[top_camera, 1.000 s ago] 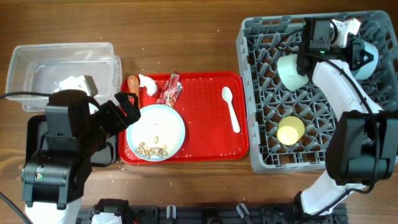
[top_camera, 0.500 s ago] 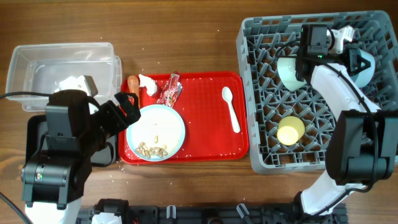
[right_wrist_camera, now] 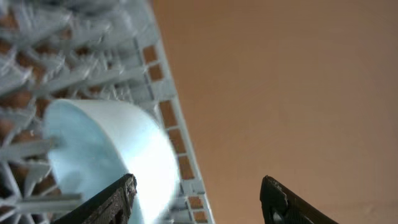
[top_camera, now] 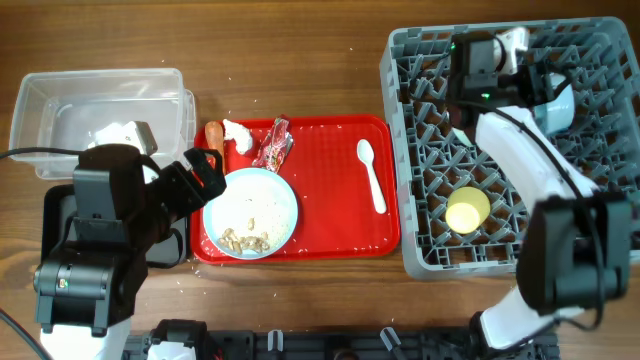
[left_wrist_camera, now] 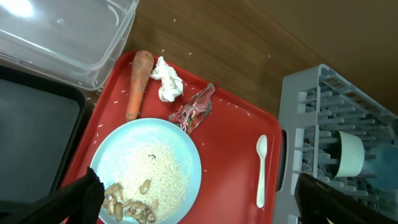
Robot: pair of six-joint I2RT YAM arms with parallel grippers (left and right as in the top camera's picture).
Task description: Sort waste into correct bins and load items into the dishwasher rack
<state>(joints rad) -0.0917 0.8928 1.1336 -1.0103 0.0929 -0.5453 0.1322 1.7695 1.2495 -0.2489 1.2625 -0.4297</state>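
Note:
My right gripper [top_camera: 537, 82] stands open over the back of the grey dishwasher rack [top_camera: 400, 150], holding nothing. The pale-blue bowl [right_wrist_camera: 106, 149] rests on its side among the pegs just beside its left finger [right_wrist_camera: 115, 199]. A pale-green bowl [left_wrist_camera: 349, 152] and the yellow cup [top_camera: 467, 210] also sit in the rack. My left gripper [left_wrist_camera: 199, 208] hangs open above the pale-blue plate [top_camera: 252, 212], which carries rice crumbs and brown bits. Behind the plate lie the carrot stub [top_camera: 214, 135], the tissue [top_camera: 237, 133] and the wrapper [top_camera: 272, 143]. The white spoon [top_camera: 371, 175] lies on the right.
Plate, waste and spoon all lie on a flat red tray [top_camera: 330, 200]. The clear tub [top_camera: 100, 95] stands at the back left. The black tray [top_camera: 55, 215] sits in front of it, mostly under my left arm. Rice grains are scattered on the wooden table.
My right gripper has opened and let go of the pale-blue bowl, and the arm has swung left along the rack's back. The left arm has not moved.

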